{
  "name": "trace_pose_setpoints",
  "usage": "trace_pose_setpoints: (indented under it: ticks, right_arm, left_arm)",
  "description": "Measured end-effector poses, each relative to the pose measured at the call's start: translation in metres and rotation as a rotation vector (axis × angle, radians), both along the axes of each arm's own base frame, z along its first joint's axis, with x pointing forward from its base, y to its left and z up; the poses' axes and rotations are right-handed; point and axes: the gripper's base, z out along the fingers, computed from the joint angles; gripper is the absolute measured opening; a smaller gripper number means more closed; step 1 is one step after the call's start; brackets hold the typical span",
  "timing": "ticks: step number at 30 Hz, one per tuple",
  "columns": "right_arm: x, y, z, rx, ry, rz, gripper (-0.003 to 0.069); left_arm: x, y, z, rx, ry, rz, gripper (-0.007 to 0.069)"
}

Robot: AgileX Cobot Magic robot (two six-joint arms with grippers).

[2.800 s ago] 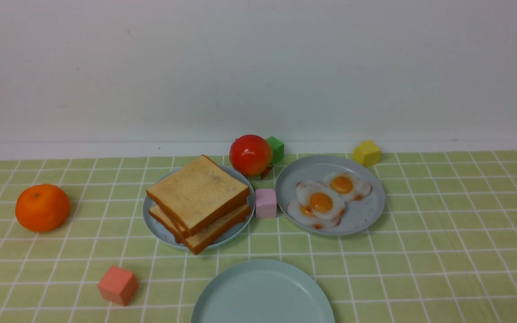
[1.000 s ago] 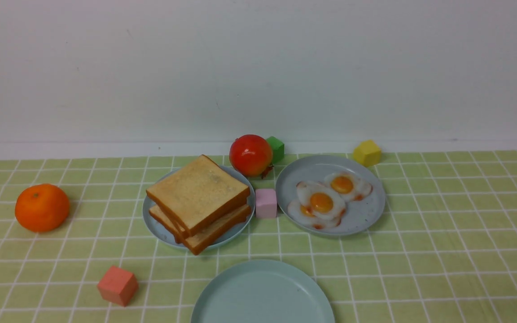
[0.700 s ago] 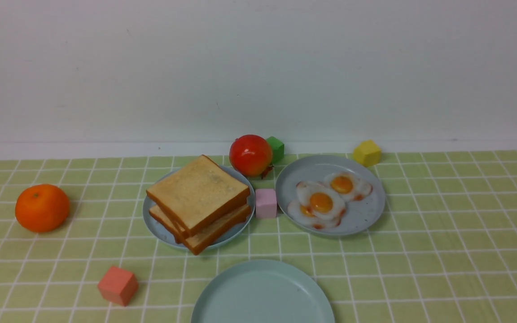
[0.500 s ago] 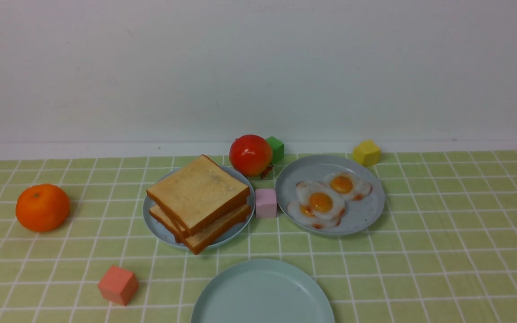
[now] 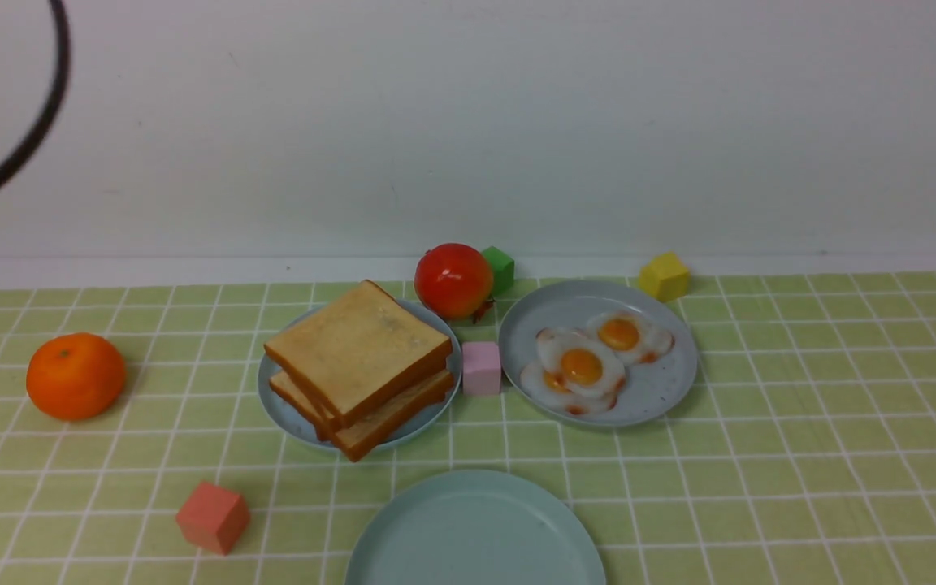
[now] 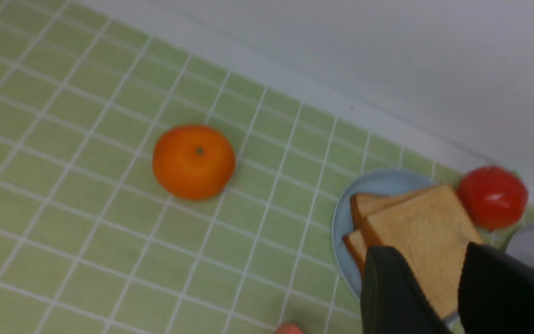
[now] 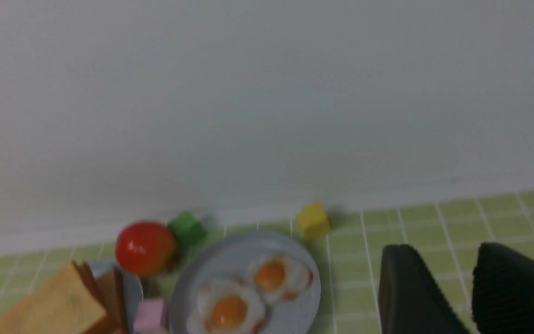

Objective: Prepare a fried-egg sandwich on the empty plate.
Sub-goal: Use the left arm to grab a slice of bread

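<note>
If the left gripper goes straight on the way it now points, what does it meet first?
Most likely the top slice of the toast stack, which the wrist view shows straight ahead of the open left gripper. Nothing else appears in that line, though depth is unclear.

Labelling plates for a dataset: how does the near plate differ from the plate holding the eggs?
The near plate is pale aqua-green; the egg plate is greyer blue. The near plate is bare; the egg plate carries fried eggs. The near plate lies at the front, cut off by the picture's edge; the egg plate sits farther back and right. Both are round with low rims.
</note>
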Motion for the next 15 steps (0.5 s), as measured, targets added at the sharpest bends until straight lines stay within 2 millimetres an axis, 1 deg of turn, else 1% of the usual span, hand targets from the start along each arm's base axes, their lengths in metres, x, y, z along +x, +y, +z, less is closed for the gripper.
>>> trace_pose_setpoints:
  ticks: [3,4,5,7,8,9,10,12,13,14,15]
  right_arm:
    - [0.016,0.005,-0.024,-0.012,0.176,0.074,0.0238]
    - [0.018,0.007,-0.029,-0.014,0.210,0.097,0.0238]
    - [0.023,0.010,-0.039,-0.038,0.283,0.156,0.0238]
    - [0.027,0.016,-0.049,-0.060,0.342,0.248,0.0238]
    - [0.027,0.016,-0.049,-0.053,0.344,0.250,0.0238]
    - [0.028,0.022,-0.052,-0.073,0.348,0.314,0.0238]
    - [0.029,0.029,-0.053,-0.083,0.339,0.377,0.0239]
    - [0.029,0.035,-0.053,-0.092,0.328,0.419,0.0241]
    - [0.028,0.045,-0.054,-0.103,0.317,0.487,0.0246]
    - [0.028,0.047,-0.054,-0.110,0.314,0.496,0.0248]
    - [0.027,0.054,-0.055,-0.121,0.314,0.539,0.0256]
  left_arm:
    - [0.028,-0.009,-0.027,-0.044,0.117,-0.081,0.0238]
    - [0.035,-0.013,-0.035,-0.055,0.144,-0.115,0.0238]
    - [0.045,-0.018,-0.045,-0.082,0.173,-0.161,0.0238]
    - [0.064,-0.026,-0.061,-0.112,0.212,-0.256,0.0238]
    - [0.068,-0.027,-0.065,-0.106,0.221,-0.275,0.0238]
    - [0.079,-0.032,-0.071,-0.131,0.234,-0.333,0.0238]
    - [0.096,-0.037,-0.079,-0.143,0.249,-0.400,0.0238]
    - [0.106,-0.040,-0.083,-0.143,0.254,-0.447,0.0238]
    - [0.123,-0.044,-0.089,-0.125,0.255,-0.520,0.0238]
    - [0.127,-0.044,-0.091,-0.124,0.257,-0.528,0.0238]
    - [0.139,-0.045,-0.095,-0.096,0.257,-0.571,0.0242]
